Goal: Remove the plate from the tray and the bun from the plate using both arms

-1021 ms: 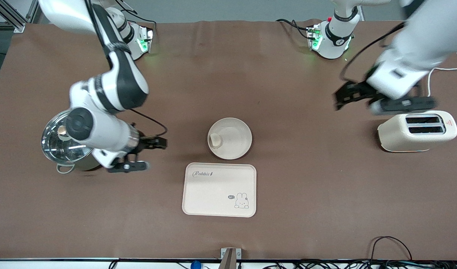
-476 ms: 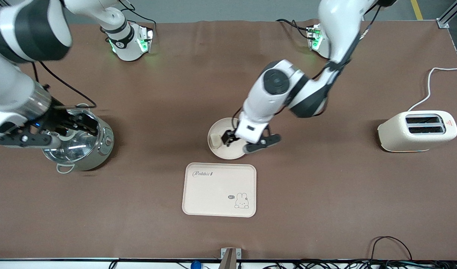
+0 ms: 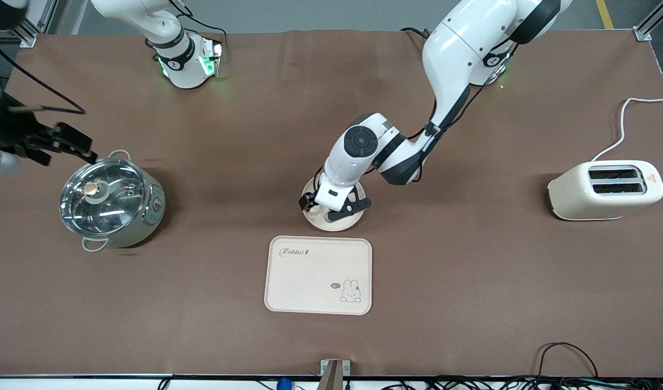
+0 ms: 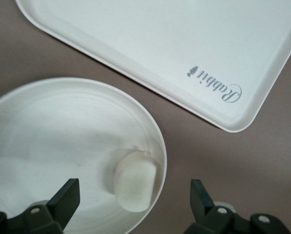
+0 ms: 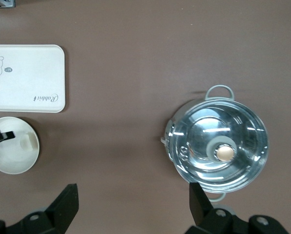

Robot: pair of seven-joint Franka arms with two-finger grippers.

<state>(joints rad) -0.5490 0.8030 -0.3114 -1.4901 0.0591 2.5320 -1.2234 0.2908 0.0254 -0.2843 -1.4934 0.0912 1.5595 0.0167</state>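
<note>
1. The left wrist view is giving us what the front view is not: the bun (image 4: 135, 181), a small, pale, blocky lump with rounded corners, is lying inside the plate (image 4: 48, 131) right against the raised rim. In the front view the left arm is covering it.
2. The left gripper (image 3: 331, 208) is hanging low over the plate, jaws spread wide; in its wrist view one black fingertip (image 4: 67, 195) is showing over the plate's floor and the other over bare table, with the bun and rim between them, gripping nothing.
3. The plate is sitting mid-table, round, shallow, matte cream, just farther from the front camera than the tray (image 3: 318, 275), a cream rectangle with rounded corners, "Rabbit" lettering and a little rabbit drawing.
4. The right gripper (image 3: 55, 143) is hovering high near the right arm's end of the table, jaws wide and empty; its wrist view is looking down on the pot (image 5: 218, 152), pale grey-green with a glass lid and tan knob.
5. A glossy cream two-slot toaster (image 3: 605, 189) is standing toward the left arm's end, on brown table covering (image 3: 472, 271).
</note>
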